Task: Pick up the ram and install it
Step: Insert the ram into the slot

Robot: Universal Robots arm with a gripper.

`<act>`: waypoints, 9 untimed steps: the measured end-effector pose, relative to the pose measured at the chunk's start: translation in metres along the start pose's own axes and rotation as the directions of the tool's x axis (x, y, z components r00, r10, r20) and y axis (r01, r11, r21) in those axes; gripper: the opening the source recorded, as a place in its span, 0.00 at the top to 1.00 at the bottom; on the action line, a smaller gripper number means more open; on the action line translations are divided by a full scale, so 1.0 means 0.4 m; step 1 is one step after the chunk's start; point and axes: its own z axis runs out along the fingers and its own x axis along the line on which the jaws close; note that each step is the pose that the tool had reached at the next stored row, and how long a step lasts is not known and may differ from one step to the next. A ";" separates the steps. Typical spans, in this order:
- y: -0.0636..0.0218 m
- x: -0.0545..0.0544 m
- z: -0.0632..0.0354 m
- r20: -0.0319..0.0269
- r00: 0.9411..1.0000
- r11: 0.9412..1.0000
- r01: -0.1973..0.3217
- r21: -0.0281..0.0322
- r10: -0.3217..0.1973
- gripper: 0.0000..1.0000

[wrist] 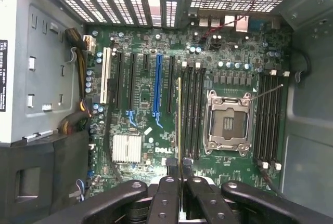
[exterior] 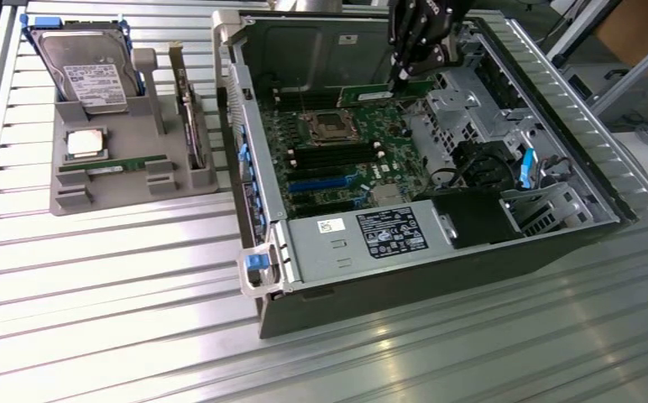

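My gripper (exterior: 398,77) hangs over the open computer case (exterior: 259,126) and is shut on the ram (exterior: 378,91), a long thin green board held on edge above the motherboard (exterior: 336,159). In the wrist view the ram (wrist: 179,120) shows edge-on as a thin line running out from between the gripper's (wrist: 179,166) black fingers. It hovers beside the black memory slots (wrist: 192,109), next to the empty silver processor socket (wrist: 228,122). Whether the ram touches a slot I cannot tell.
On the exterior view's left a grey holder (exterior: 122,180) carries a hard drive (exterior: 86,71), a square processor chip (exterior: 86,144), another green stick (exterior: 109,166) and an upright card (exterior: 193,126). The power supply (exterior: 363,239) and drive cage (exterior: 470,109) crowd the case's inside.
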 end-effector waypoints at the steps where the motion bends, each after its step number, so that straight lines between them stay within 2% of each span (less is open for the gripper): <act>1: 0.000 0.000 0.003 0.000 1.000 1.000 0.000 0.000 0.000 0.88; 9: -0.001 0.000 0.021 0.000 1.000 1.000 0.000 0.000 0.000 0.88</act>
